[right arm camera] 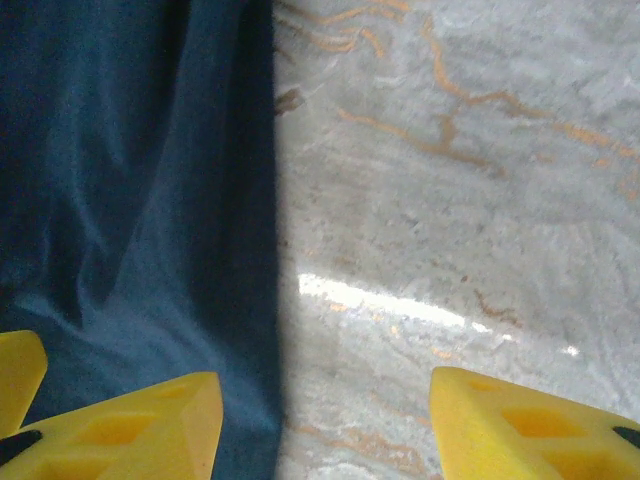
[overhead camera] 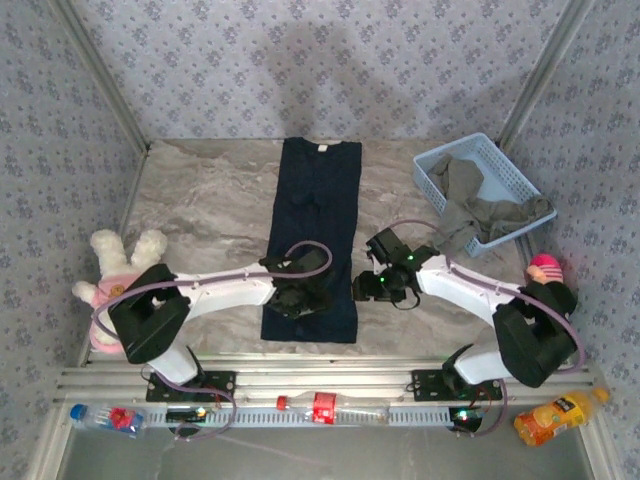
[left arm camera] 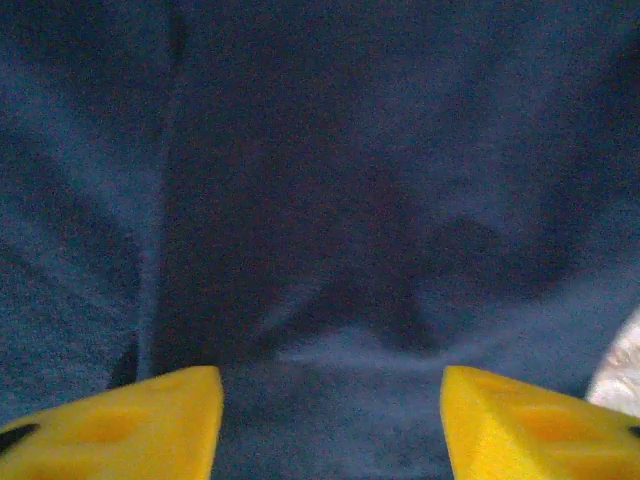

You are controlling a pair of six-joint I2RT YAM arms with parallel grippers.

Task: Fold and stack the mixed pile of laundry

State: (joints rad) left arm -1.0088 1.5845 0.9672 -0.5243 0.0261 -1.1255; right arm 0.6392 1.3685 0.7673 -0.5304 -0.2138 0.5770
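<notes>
The dark navy T-shirt [overhead camera: 318,200] lies flat in the middle of the table as a long narrow strip, collar at the far end. My left gripper [overhead camera: 300,295] hovers over its near part, yellow fingers [left arm camera: 150,420] spread with navy cloth [left arm camera: 320,200] under them, open [left arm camera: 330,400]. My right gripper [overhead camera: 372,285] sits at the shirt's right edge. It is open [right arm camera: 325,400], one finger over the cloth [right arm camera: 130,200] and the other over bare marble [right arm camera: 450,200]. The grey-olive garment [overhead camera: 470,205] lies crumpled in the basket and spills over its near rim.
The light blue basket [overhead camera: 432,172] stands at the back right. A white plush toy [overhead camera: 115,270] lies at the left edge and a pink-topped toy [overhead camera: 545,268] near the right arm. A water bottle [overhead camera: 100,415] and a juice bottle [overhead camera: 555,415] lie by the front rail.
</notes>
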